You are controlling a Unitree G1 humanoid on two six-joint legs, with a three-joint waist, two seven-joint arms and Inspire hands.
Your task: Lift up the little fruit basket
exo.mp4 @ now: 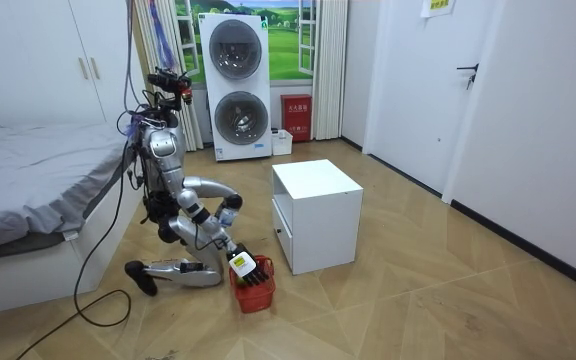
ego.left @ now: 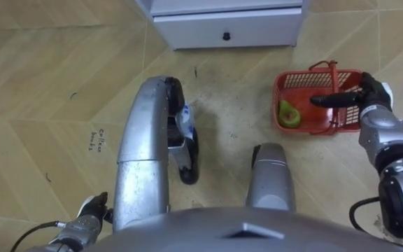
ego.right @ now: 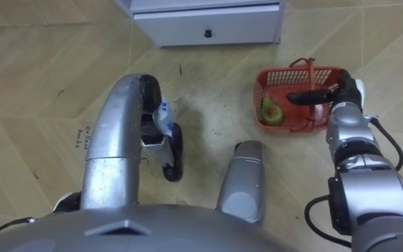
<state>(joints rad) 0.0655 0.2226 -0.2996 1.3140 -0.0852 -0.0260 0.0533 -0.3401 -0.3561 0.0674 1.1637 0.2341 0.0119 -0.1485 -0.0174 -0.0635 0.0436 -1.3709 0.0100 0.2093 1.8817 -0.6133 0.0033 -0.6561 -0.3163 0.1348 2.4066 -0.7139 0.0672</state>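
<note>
Because the fruit basket [ego.left: 280, 98] sits on the floor [ego.left: 47, 105] at the robot's right side, the right hand [ego.left: 371, 94] is the one that is close to it. The left hand [ego.left: 89, 210] is low down on the other side, well apart from the basket, and I cannot tell how it is held.

In the room view the robot kneels low on the floor between the bed [exo.mp4: 28, 170] and the white cabinet [ego.left: 226, 31]. The basket is just in front of the cabinet, with one green fruit [ego.left: 289, 114] lying inside it.

The right hand is at the basket's right edge. Its fingers [ego.left: 331, 101] look straight and point toward the robot's left, out over the inside of the basket. The hand holds nothing yet.

The big thing to watch is the handle [ego.left: 335, 77]. It stands up in an arch over the basket and runs from the near side to the far side, toward the cabinet. The fingers lie across it, like a plus sign, which is good for a grab. They pass over the handle, not under it. I think the next move is to curl the fingers round the handle and lift straight up, so the fruit does not roll out.
</note>
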